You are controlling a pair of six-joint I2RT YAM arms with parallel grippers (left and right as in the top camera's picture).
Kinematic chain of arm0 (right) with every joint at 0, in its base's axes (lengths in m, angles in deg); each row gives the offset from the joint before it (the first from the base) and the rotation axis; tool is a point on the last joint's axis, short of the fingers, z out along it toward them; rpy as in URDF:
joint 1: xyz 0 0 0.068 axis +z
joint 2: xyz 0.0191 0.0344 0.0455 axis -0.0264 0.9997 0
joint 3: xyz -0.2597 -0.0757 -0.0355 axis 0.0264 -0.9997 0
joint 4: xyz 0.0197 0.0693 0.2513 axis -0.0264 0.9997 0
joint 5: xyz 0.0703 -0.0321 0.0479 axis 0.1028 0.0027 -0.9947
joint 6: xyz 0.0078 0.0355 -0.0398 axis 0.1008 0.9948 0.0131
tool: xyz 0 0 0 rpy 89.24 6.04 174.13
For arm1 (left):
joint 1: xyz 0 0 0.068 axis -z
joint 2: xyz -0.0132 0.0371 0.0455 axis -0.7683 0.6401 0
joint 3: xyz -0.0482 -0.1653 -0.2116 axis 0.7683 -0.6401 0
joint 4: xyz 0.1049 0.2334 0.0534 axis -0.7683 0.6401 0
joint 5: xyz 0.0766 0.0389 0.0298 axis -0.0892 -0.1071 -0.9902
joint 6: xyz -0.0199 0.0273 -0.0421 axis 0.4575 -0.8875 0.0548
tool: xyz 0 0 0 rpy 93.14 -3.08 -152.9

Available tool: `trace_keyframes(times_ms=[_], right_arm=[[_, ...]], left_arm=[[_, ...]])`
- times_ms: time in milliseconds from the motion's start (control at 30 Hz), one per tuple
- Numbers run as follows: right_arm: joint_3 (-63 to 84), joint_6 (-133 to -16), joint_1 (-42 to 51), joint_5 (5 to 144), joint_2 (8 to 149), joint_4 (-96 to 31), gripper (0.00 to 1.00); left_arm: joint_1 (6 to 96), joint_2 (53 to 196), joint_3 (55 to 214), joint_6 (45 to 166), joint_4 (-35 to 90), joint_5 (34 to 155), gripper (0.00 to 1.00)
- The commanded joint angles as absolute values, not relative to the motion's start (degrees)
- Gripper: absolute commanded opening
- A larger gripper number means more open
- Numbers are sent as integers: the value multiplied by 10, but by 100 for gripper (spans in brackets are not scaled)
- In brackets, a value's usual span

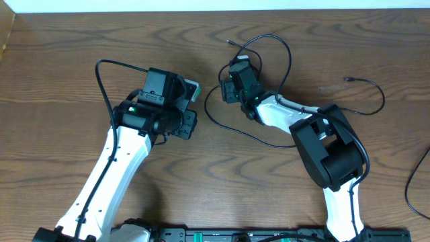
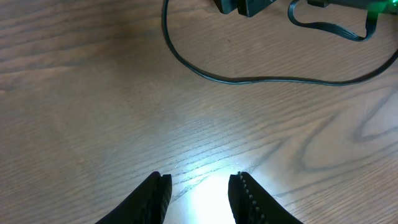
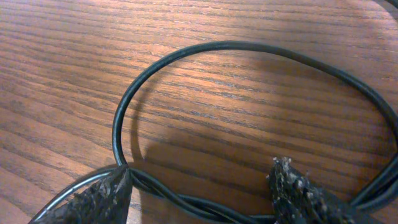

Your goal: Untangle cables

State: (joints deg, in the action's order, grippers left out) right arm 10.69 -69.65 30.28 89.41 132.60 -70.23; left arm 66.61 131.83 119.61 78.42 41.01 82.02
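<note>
The right gripper (image 3: 199, 180) stands released, its rough, black-wrapped fingers (image 3: 93, 196) straddling a thin, smooth black cable (image 3: 217, 45) that loops over the wood-grain tabletop (image 3: 74, 50) right of centre. The left gripper (image 2: 199, 190) hangs parted and empty. A second cable (image 1: 373, 85) curves at far right.

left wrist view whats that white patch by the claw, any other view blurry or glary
Left wrist: glare blows out the table between the fingertips of the left claw, washing out the grain. Right wrist: the cable loop is sharp, with a soft shadow beside it; the right claw tips are dark. Overhead: evenly lit, sharp.
</note>
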Motion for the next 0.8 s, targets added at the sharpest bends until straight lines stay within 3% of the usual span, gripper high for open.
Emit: trace_keyframes(times_ms=[0, 233, 467, 600, 767], right_arm=[[82, -691, 312, 842, 1382, -676, 62], [82, -698, 333, 793, 1382, -648, 56], [82, -751, 353, 793, 1382, -582, 40], [82, -752, 354, 793, 1382, -545, 39], [82, -756, 353, 793, 1382, -523, 48]], left_arm=[[667, 1318, 1190, 789, 410, 829, 36], [667, 1318, 1190, 789, 410, 829, 36], [667, 1319, 1190, 789, 410, 829, 36], [667, 1318, 1190, 789, 410, 829, 36], [667, 1318, 1190, 789, 410, 829, 36]])
